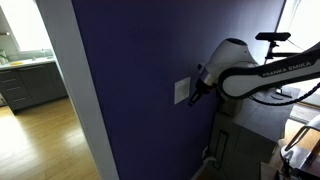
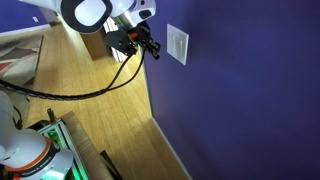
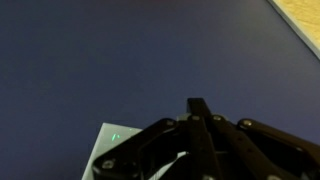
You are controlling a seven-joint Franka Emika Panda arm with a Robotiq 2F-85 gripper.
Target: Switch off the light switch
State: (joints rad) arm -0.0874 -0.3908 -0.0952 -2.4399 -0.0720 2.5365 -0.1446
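The light switch (image 1: 182,92) is a small white upright plate on the dark purple wall; it shows in both exterior views (image 2: 177,44). My gripper (image 1: 198,90) is right beside the plate, its fingertips close to or touching it, also in an exterior view (image 2: 153,47). In the wrist view the black fingers (image 3: 197,108) are pressed together into one point, shut on nothing, with a corner of the white plate (image 3: 110,142) behind them at lower left.
The purple wall (image 1: 140,60) fills most of each view. A white door frame (image 1: 70,80) edges it, with a kitchen and wood floor beyond. A small white outlet (image 1: 206,152) sits low on the wall. A black cable (image 2: 90,92) hangs from the arm over the wood floor.
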